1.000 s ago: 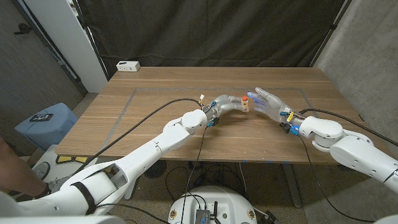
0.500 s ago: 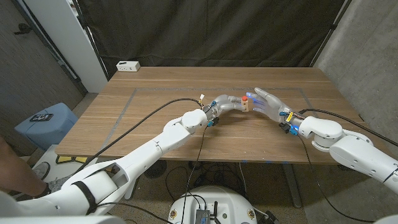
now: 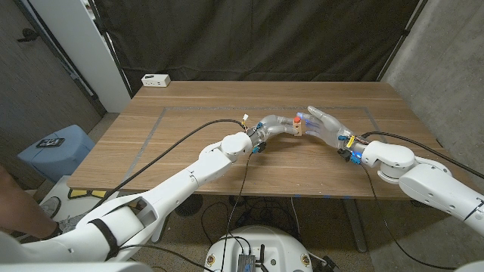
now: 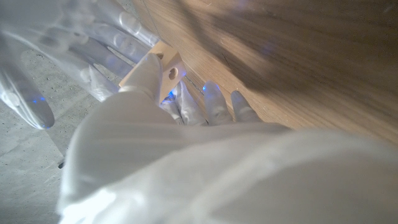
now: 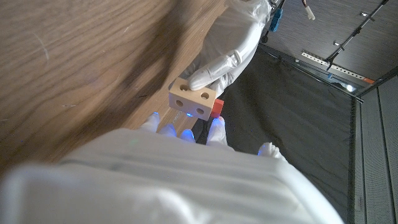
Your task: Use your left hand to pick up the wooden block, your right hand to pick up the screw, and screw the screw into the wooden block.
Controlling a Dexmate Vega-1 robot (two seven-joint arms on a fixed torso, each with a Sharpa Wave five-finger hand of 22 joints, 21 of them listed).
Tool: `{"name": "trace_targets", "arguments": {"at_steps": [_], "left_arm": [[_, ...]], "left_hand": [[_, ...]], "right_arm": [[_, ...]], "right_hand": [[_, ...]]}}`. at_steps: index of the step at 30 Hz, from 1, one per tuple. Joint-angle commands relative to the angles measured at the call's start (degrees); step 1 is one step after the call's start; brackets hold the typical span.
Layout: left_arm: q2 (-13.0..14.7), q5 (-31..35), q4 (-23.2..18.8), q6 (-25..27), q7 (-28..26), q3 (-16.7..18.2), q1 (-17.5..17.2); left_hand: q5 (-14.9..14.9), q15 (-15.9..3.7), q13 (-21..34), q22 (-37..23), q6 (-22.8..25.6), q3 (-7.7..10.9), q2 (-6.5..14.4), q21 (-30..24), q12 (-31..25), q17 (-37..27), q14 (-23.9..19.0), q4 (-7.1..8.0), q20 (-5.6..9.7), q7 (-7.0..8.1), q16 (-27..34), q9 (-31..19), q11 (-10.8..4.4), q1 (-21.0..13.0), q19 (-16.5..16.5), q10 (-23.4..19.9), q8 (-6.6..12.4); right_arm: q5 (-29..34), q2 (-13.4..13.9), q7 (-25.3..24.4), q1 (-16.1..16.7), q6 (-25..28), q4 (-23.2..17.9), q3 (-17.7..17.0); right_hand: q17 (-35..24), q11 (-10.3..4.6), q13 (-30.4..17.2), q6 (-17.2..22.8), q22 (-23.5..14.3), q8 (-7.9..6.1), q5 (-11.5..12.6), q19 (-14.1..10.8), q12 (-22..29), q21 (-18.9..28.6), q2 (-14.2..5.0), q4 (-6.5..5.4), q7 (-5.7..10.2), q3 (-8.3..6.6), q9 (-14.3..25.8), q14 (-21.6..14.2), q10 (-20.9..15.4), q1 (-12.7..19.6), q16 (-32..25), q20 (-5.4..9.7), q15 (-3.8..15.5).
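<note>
Left hand (image 3: 276,126) grips the wooden block (image 3: 300,128) above the table (image 3: 189,106). Right hand (image 3: 325,125) meets it from the other side, fingers against the block; the red screw (image 5: 216,108) sits at its fingertips, though it is not pinched. Judging by this, the driving-in step is underway; next calls for turning the screw squarely into a hole.

My left hand (image 3: 276,126) is closed around the wooden block (image 3: 300,128), arm stretched out ahead. My right hand (image 3: 327,125) meets it, fingers (image 5: 216,127) at the block's near face, open beside something red there.
</note>
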State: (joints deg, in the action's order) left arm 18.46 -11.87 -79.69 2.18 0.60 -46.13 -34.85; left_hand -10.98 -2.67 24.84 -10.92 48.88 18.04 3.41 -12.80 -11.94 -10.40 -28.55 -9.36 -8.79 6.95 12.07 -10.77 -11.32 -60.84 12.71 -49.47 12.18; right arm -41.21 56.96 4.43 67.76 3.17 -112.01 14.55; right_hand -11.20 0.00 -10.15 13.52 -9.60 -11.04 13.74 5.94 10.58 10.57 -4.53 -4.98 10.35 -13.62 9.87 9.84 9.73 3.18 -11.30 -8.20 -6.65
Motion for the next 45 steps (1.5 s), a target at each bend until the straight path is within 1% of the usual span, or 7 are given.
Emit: {"name": "trace_targets", "arguments": {"at_steps": [1, 19, 33, 37, 45], "left_arm": [[-0.3, -0.2, 0.9, -0.2, 0.3, 0.0, 0.3], [-0.3, -0.6, 0.7, 0.2, 0.3, 0.0, 0.2], [0.2, -0.6, -0.5, 0.2, 0.0, 0.1, -0.4], [0.3, -0.7, -0.9, 0.3, -0.1, 0.2, -0.7], [0.6, -0.9, -1.5, 0.8, -0.2, 0.2, -1.0]], "left_hand": [[0.2, -2.25, 0.3, -0.2, 1.0, 0.54, 0.7, -0.3, -2.0, -0.1, -0.7, -0.04, 0.12, -0.31, -0.2, -0.2, 0.11, -0.4, 0.4, -0.7, 0.20], [0.4, -2.14, 0.4, -0.2, 1.4, 1.11, 0.6, -0.3, -2.2, -0.1, -0.8, -0.01, 0.08, -0.43, -0.5, -0.2, 0.28, -0.7, 0.5, -1.0, 0.13], [0.5, -2.12, 0.4, -0.2, 1.1, 1.42, 0.4, -0.3, -2.3, -0.2, -0.8, 0.09, 0.13, -0.39, -0.7, -0.1, 0.19, -0.7, 0.5, -1.0, -0.12], [0.5, -2.11, 0.4, -0.2, 0.7, 1.52, 0.5, -0.3, -2.2, -0.2, -0.6, 0.22, 0.06, -0.13, -0.8, -0.1, 0.08, -0.6, 0.5, -0.8, -0.29], [0.5, -2.12, 0.5, -0.2, 0.7, 1.62, 0.5, -0.3, -2.3, -0.2, -0.5, 0.24, 0.01, -0.10, -0.8, -0.2, 0.13, -0.6, 0.5, -0.7, -0.33]], "right_arm": [[-0.1, -0.1, -0.1, -0.2, 0.2, 0.1, 0.3], [-0.5, 0.5, -0.3, 0.9, 0.0, -0.5, -0.2], [-0.9, 1.2, -1.6, 3.4, -0.3, -2.2, -1.5], [-1.2, 1.5, -2.1, 4.3, -0.1, -3.0, -2.1], [-1.2, 2.0, -2.8, 5.8, -0.1, -4.1, -3.0]], "right_hand": [[0.0, -0.35, 0.0, 0.6, -0.2, -0.30, -0.1, 0.4, 0.2, 0.2, -0.01, 0.00, -0.04, 0.17, 0.1, 12.0, 12.0, 0.0, 0.2, -0.11, -0.30], [0.1, -0.43, 0.0, 1.1, -0.2, -0.18, -0.2, 0.4, 0.3, 0.2, -0.09, 0.04, -0.77, 0.10, 0.1, 11.9, 11.6, 0.0, 0.2, -0.12, -0.35], [0.1, -0.43, 0.0, 1.7, -0.2, -0.18, -0.2, 0.3, 0.4, 0.3, -0.14, 0.02, -1.19, 0.08, 0.1, 11.9, 11.4, -0.1, 0.1, -0.15, -0.42], [0.1, -0.43, 0.0, 2.0, -0.2, -0.21, -0.3, 0.3, 0.4, 0.3, -0.16, 0.00, -1.37, 0.07, 0.1, 11.8, 11.3, -0.1, 0.1, -0.16, -0.39], [0.1, -0.43, 0.0, 2.3, -0.2, -0.21, -0.3, 0.3, 0.4, 0.3, -0.19, -0.01, -1.32, 0.06, 0.1, 11.8, 11.1, -0.1, 0.1, -0.13, -0.42]]}}
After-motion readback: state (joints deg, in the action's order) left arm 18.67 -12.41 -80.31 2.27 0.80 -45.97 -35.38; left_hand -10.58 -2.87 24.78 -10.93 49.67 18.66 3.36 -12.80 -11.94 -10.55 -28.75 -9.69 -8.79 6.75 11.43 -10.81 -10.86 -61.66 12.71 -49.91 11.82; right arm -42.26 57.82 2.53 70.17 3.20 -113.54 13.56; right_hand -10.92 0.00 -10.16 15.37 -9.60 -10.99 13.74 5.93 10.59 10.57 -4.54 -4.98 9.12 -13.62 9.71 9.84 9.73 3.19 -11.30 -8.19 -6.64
